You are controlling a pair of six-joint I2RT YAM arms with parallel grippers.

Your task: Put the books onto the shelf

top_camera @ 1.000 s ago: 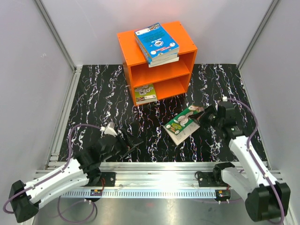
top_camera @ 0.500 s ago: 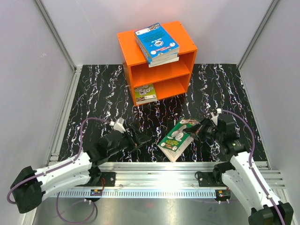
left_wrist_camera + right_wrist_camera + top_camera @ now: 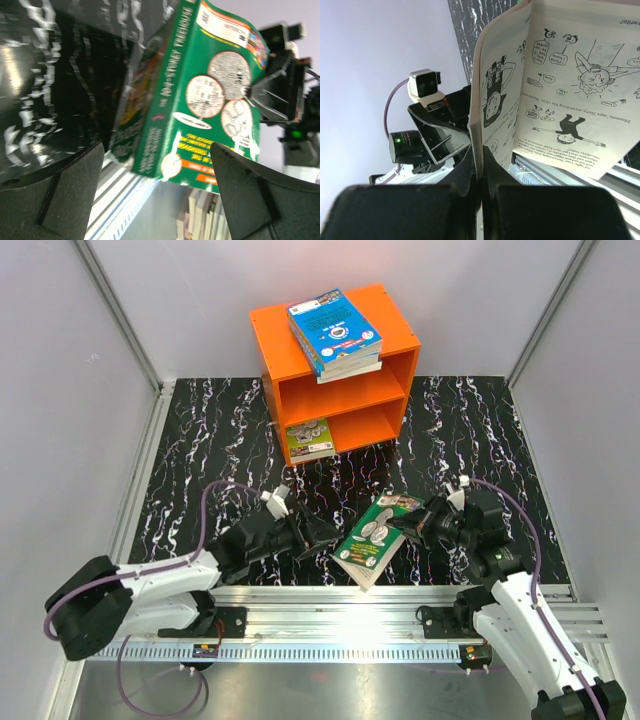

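Where the right tool (image 3: 404,527) pinches it by a few pages, the green book (image 3: 372,538) hangs tilted at the counter's (image 3: 200,440) near edge, cover with round silver pictures facing left, cartoon pages fanned open toward the right wrist camera. Whether its low corner touches the counter cannot be told.

Right tool: narrow, clamped on the book's pages.
Left tool (image 3: 318,535): wide, holding nothing, its opening turned toward the book's cover and just beside it.
Shelf (image 3: 270,350): orange, at the back of the counter, well apart from the green book.
Blue books (image 3: 335,332): stacked on the shelf's top.
Second green book (image 3: 309,439): in the lower compartment, sticking out at the front.
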